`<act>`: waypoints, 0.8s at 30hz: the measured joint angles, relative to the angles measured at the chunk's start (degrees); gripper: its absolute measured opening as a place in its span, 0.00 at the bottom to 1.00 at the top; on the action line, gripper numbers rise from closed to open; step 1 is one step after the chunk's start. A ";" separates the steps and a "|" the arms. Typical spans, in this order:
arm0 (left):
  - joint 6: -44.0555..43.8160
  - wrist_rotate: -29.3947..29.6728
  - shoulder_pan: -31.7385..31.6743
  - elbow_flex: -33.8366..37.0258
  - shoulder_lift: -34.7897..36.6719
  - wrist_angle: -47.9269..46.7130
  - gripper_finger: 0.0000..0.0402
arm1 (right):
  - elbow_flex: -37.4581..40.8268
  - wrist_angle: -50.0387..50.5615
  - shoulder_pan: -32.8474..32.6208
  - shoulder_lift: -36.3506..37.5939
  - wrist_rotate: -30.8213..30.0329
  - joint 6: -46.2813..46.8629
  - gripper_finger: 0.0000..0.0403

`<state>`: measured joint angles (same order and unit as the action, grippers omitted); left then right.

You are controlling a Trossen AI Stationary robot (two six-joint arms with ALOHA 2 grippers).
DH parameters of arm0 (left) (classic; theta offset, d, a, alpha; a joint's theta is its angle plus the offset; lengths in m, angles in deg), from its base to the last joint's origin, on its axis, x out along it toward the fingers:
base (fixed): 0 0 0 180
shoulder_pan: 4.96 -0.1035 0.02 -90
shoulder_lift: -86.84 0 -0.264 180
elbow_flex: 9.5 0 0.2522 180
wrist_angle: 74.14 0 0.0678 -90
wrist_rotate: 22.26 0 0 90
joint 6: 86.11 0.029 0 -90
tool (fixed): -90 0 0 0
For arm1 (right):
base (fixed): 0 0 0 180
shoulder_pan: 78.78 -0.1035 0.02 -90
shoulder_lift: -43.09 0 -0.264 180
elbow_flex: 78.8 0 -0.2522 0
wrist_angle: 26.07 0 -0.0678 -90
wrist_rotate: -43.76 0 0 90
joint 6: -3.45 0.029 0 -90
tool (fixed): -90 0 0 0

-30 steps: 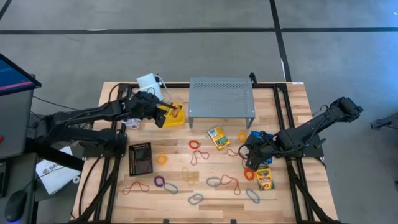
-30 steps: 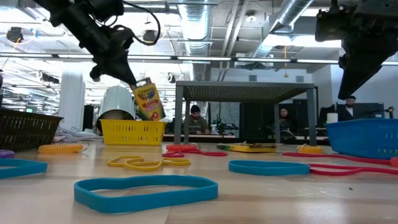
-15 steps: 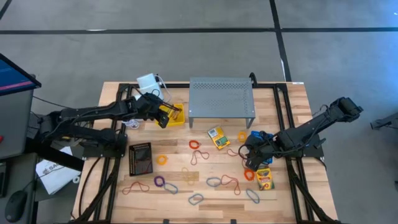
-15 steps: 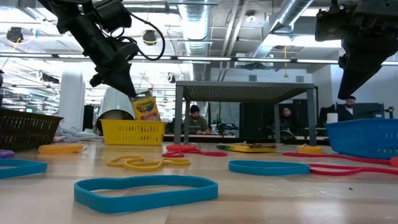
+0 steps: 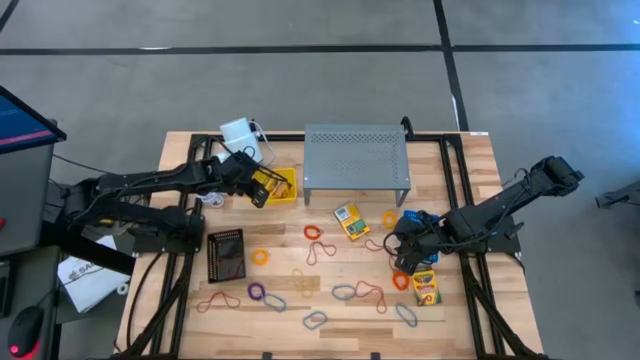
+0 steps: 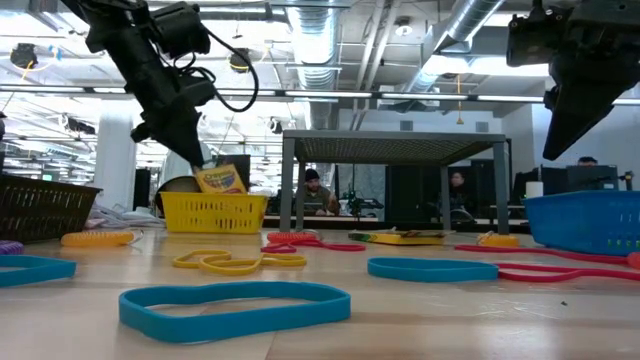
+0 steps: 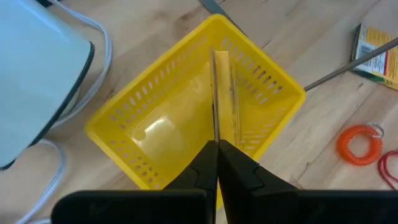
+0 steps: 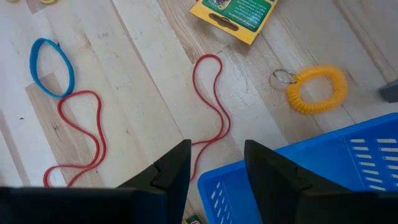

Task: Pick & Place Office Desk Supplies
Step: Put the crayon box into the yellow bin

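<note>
My left gripper (image 5: 262, 187) is shut on a yellow crayon box (image 6: 221, 180) inside the yellow basket (image 5: 285, 188) at the table's far left. Only the box's top shows above the basket wall (image 6: 213, 212) in the low view. My right gripper (image 8: 214, 155) hangs open above a red rubber band (image 8: 211, 93), beside the blue basket (image 8: 323, 168), touching nothing. Two more crayon boxes (image 5: 351, 221) (image 5: 425, 287) lie flat on the table. Several coloured rubber bands (image 5: 358, 292) lie scattered across its near half. My left gripper pinches the crayon box by its upper end (image 7: 216, 138) between its two fingers. The wrist view shows the box edge-on. The fingers slant down from the table's left. The box hangs below them, nearly upright, its lower part inside the basket (image 7: 155, 134); whether it touches the floor is hidden.
A grey perforated shelf (image 5: 356, 160) stands at the far middle, right of the yellow basket. A white cylinder with cord (image 5: 240, 135) sits behind the left gripper. A black mesh basket (image 5: 226, 255) stands near left. A yellow coil (image 8: 317, 89) lies by the blue basket.
My left gripper has gone down and tipped steeper with the crayon box still in its hold. The box, which hung above the yellow basket's rim, now has its lower part sunk inside the basket.
</note>
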<state>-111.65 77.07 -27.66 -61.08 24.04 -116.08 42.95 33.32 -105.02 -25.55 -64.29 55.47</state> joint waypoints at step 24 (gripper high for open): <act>0.92 0.54 0.00 0.00 0.00 -4.02 0.00 | 0.00 -1.14 0.00 0.00 0.04 0.01 0.37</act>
<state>-110.73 77.61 -27.66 -61.08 24.04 -120.10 42.95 32.18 -105.02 -25.55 -64.24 55.48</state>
